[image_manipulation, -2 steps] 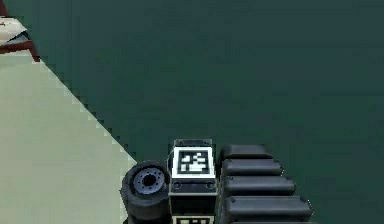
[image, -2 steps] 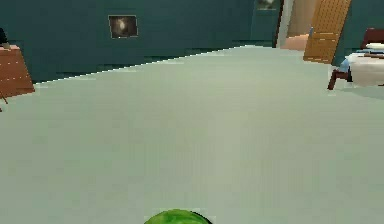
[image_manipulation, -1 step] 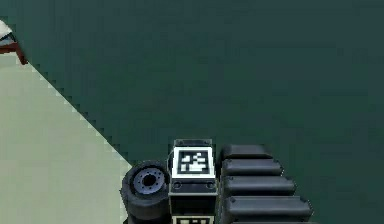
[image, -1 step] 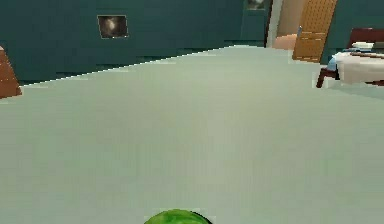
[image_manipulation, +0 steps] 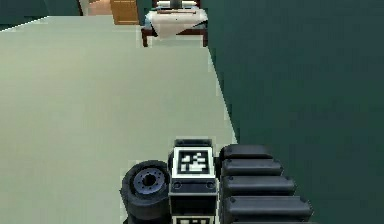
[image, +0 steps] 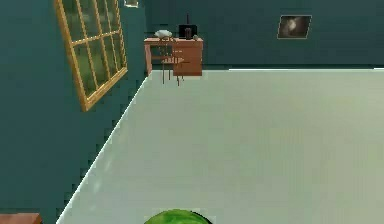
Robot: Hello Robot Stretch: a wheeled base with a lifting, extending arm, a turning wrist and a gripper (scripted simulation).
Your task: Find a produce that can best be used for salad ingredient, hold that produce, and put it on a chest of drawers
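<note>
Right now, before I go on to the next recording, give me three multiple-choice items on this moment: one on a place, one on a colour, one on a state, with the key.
1. In the forward view, where does the desk stand?
A) in the far corner
B) in the middle of the floor
C) at the near bottom edge

2. What colour is the round thing at the forward view's bottom edge?
A) red
B) green
C) white

3. How does the chair at the desk stand?
A) upright
B) tipped on its side
C) upside down on the desk

Key:
1 A: the desk sits against the back wall where it meets the wall with the window.
2 B: its visible top is plainly green against the pale floor.
3 A: its back rises straight and its legs point down.
</note>
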